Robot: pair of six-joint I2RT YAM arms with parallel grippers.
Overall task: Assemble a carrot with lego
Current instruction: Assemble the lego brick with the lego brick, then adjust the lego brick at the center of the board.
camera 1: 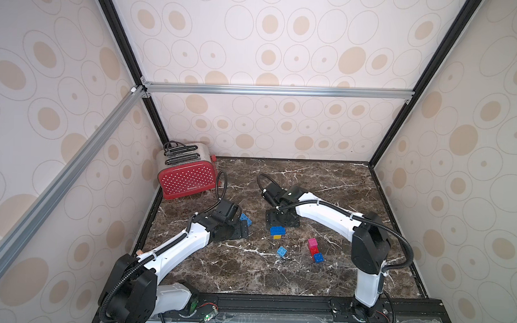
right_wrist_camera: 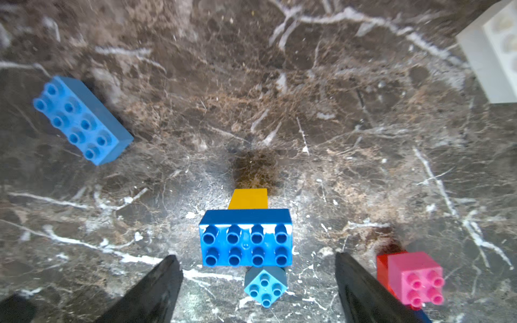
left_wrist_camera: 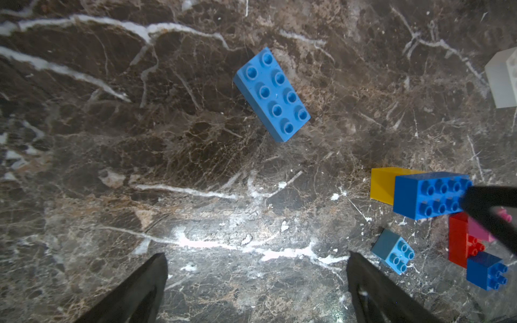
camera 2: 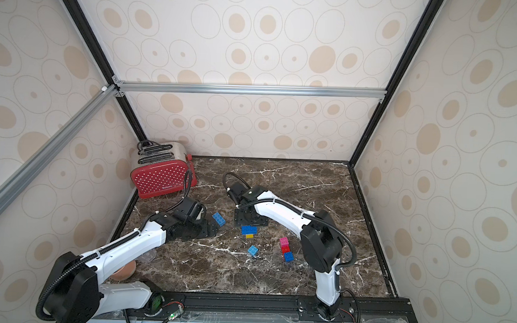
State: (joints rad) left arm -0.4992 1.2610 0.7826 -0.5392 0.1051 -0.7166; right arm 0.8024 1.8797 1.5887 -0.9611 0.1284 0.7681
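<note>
Only the wrist views show the white brick (right_wrist_camera: 492, 64); left gripper (left_wrist_camera: 257, 254) and right gripper (right_wrist_camera: 256, 256) gape empty.

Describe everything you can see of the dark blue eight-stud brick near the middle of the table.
The dark blue brick is a glossy plastic two-by-four, with eight round studs facing up in two rows. It sits level on a small yellow brick under its middle, with both ends overhanging. The yellow one stands on the marble table, near its middle. The open right gripper hangs above without gripping it.
</note>
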